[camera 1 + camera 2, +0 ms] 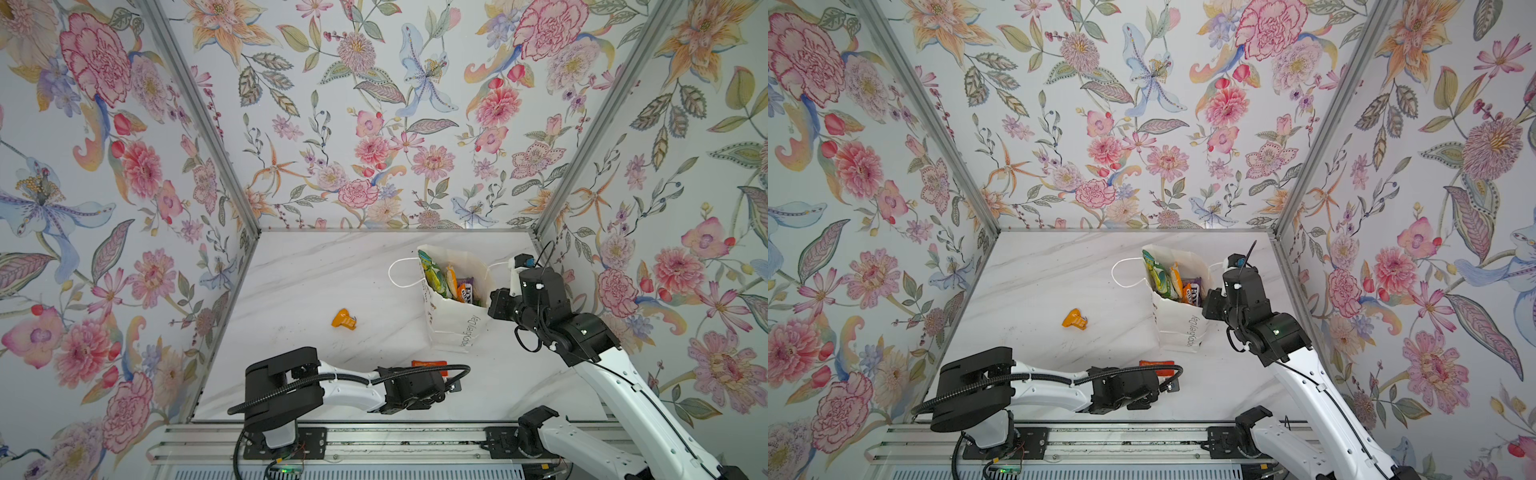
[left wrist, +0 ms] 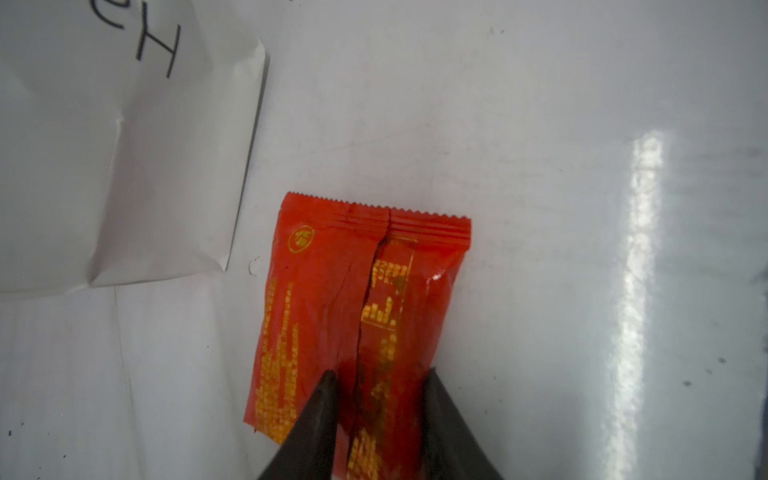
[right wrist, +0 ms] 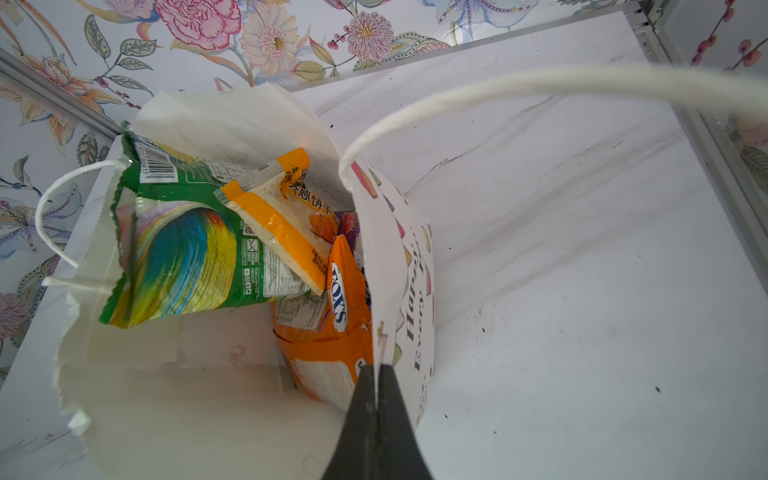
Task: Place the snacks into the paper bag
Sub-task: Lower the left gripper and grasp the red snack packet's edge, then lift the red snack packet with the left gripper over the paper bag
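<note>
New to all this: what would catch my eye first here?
The loud floral walls around a white marble table. On it toward the right stands a white paper bag stuffed with bright snack packets, its wall pinched by the right gripper. Near the front, the left gripper stands over a red-orange sachet; an orange sachet lies alone mid-table.

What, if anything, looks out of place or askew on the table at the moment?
The orange sachet lies crumpled and alone on the table, well left of the bag. The bag's rim is bent out of shape where the right hand pinches it. A red packet also lies outside the bag, near its base.
</note>
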